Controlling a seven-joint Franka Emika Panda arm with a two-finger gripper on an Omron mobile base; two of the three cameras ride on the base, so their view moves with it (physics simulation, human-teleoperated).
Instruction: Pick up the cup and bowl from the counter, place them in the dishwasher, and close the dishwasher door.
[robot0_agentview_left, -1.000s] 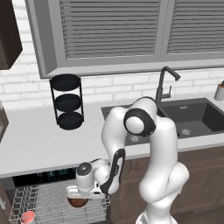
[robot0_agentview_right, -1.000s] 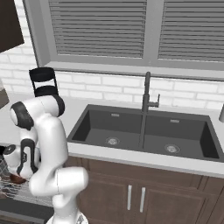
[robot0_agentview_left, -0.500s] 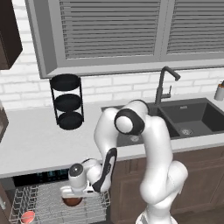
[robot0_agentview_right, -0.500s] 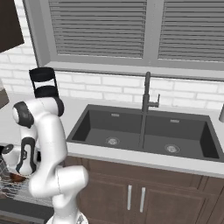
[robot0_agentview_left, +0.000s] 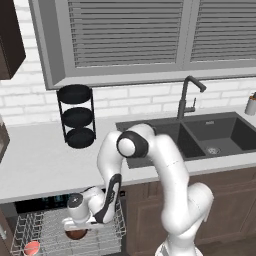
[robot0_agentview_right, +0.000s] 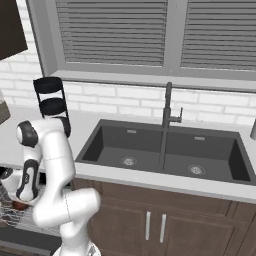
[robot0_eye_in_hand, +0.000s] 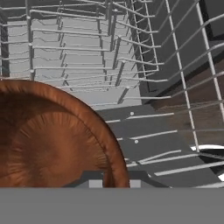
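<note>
My gripper (robot0_agentview_left: 75, 228) is shut on the rim of the reddish-brown bowl (robot0_agentview_left: 76, 234) and holds it low over the pulled-out silver wire rack (robot0_agentview_left: 47, 236) of the dishwasher (robot0_agentview_left: 44, 201). In the hand view the bowl (robot0_eye_in_hand: 48, 144) covers the left half, its rim between my fingertips (robot0_eye_in_hand: 115, 183), with rack wires behind. From the right base the bowl (robot0_agentview_right: 20, 205) sits just above the rack. The cup (robot0_agentview_left: 31, 248), red top up, stands in the rack's front left corner. The dishwasher door (robot0_agentview_right: 30, 241) lies folded down under the rack. The counter (robot0_agentview_left: 35, 165) is above.
A black three-tier stand (robot0_agentview_left: 76, 116) stands at the back of the counter. The dark double sink (robot0_agentview_left: 200, 135) with its faucet (robot0_agentview_left: 186, 97) is to the right. Brown cabinets (robot0_agentview_right: 150, 220) flank the dishwasher on the right.
The arm has swung left and down, carrying the bowl from near the rack's right edge to low over its middle. The grip has not changed.
</note>
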